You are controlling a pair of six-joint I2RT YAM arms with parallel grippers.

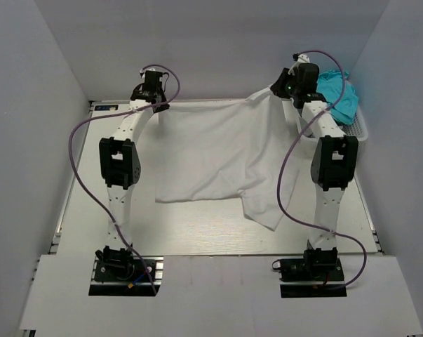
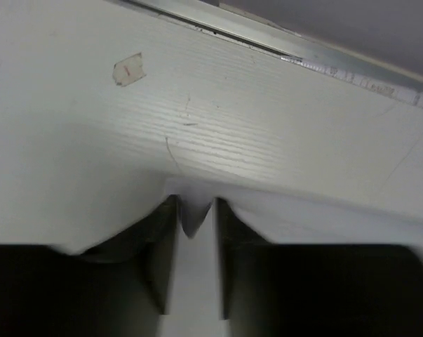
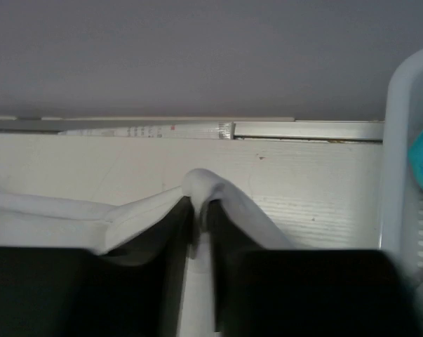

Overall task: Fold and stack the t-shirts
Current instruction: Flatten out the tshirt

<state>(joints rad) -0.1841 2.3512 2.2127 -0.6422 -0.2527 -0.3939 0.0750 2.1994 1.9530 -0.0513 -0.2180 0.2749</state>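
A white t-shirt point(image 1: 211, 151) hangs stretched between both grippers near the table's far edge; its lower part trails on the table toward the front right. My left gripper point(image 1: 157, 104) is opening at the shirt's left top edge; white cloth point(image 2: 190, 203) sits between the fingers. My right gripper point(image 1: 278, 90) is shut on the right top edge, with a fold of cloth point(image 3: 204, 186) bulging above the fingertips. A teal t-shirt point(image 1: 337, 95) lies in a white basket point(image 1: 358, 130) at the far right.
The basket's wall point(image 3: 404, 161) stands just right of my right gripper. A metal rail point(image 3: 197, 130) runs along the table's far edge, with the grey back wall beyond. A small tape scrap point(image 2: 129, 70) lies on the table ahead of the left gripper.
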